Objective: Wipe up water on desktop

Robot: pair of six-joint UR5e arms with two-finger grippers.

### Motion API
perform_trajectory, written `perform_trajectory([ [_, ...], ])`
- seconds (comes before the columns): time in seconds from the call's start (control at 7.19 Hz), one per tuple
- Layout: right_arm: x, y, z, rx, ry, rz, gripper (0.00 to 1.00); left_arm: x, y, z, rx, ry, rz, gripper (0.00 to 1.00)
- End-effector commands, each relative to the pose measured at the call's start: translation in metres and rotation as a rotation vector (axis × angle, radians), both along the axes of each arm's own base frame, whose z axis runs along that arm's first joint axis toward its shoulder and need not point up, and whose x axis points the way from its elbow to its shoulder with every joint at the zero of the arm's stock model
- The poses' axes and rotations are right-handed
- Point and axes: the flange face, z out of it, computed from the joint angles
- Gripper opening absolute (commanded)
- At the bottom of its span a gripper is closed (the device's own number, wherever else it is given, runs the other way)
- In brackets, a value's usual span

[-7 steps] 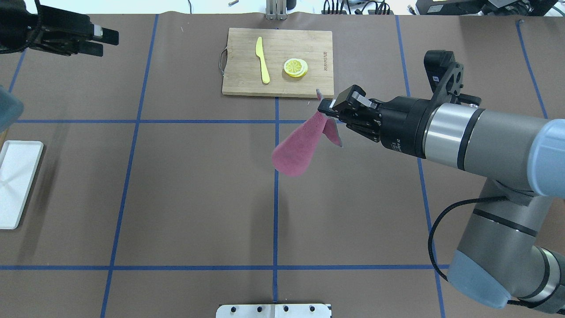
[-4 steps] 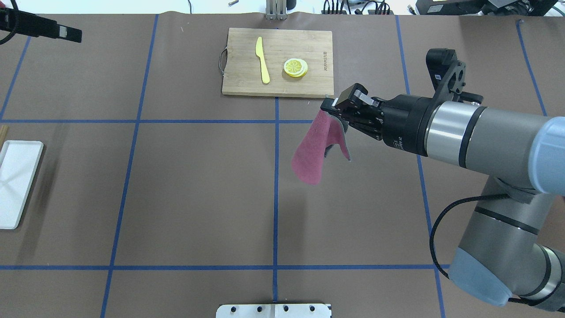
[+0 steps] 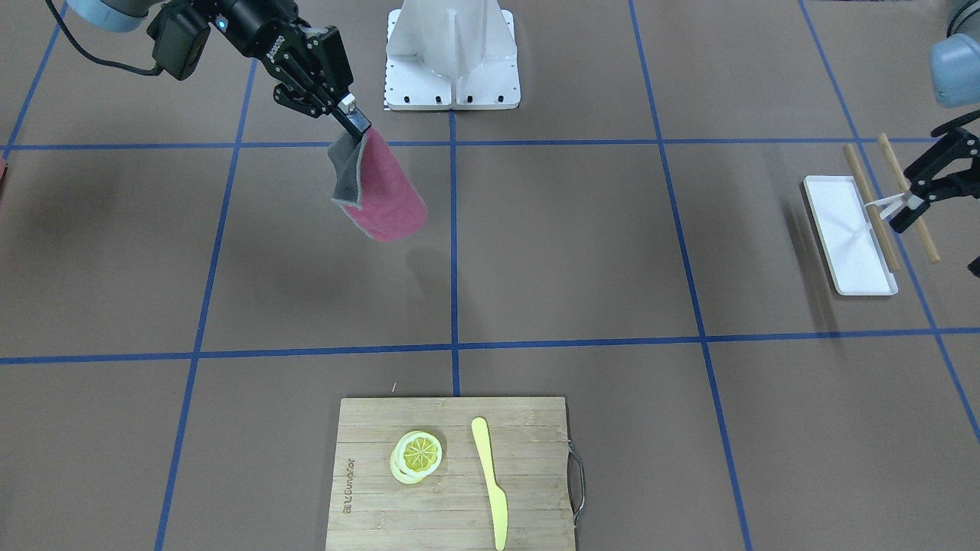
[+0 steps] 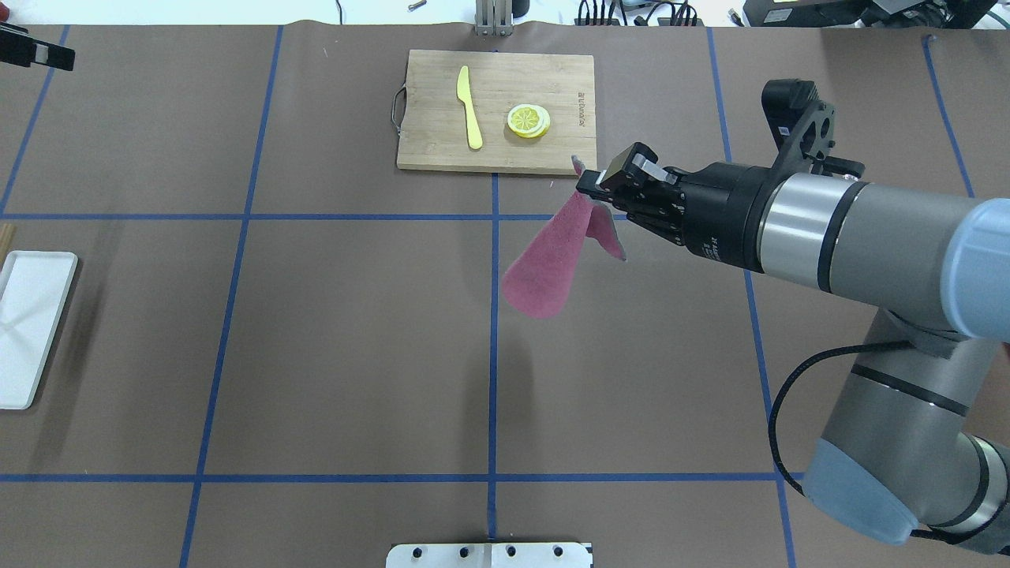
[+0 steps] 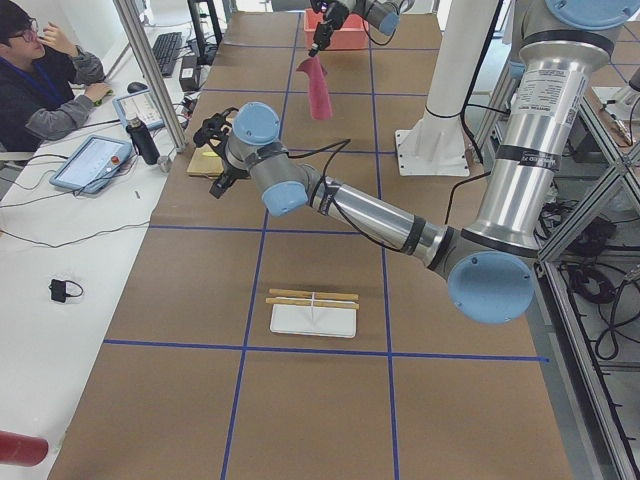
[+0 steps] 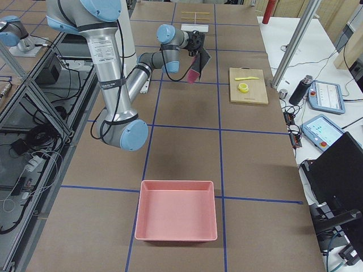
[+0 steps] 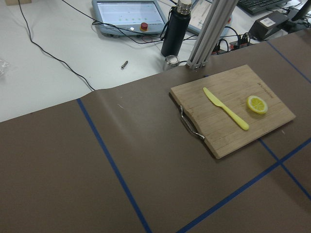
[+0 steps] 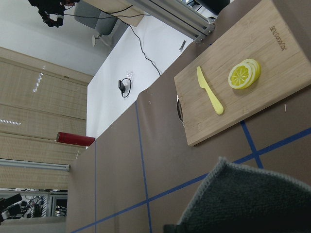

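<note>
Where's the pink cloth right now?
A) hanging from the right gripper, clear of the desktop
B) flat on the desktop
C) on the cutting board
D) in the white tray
A: the right gripper pinches the top corner of the pink cloth, which hangs in the air, its shadow falling apart from it on the desktop.

The left gripper [image 4: 47, 55] has retracted toward the far left corner of the desktop [image 4: 331, 331], nearly leaving the overhead view; the pink cloth [image 4: 544, 268], pinched by the right gripper [image 4: 588, 186], has apparently swung leftward again.
</note>
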Motion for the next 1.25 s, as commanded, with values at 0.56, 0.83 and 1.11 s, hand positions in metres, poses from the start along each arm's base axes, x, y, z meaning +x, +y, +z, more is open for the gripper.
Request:
perform_trajectory([
  [0.56,-0.005,-0.016,0.016,-0.191,0.349,0.013,0.0,-0.123,-0.003,0.093,-0.226,-0.357,0.086,0.99],
  [0.83,-0.014,-0.022,0.011,-0.222,0.436,0.005,0.0,-0.139,0.043,0.178,-0.437,-0.431,0.076,0.99],
  [1.11,-0.016,-0.025,0.019,-0.22,0.497,-0.005,0.0,-0.149,0.104,0.265,-0.545,-0.441,0.057,0.99],
])
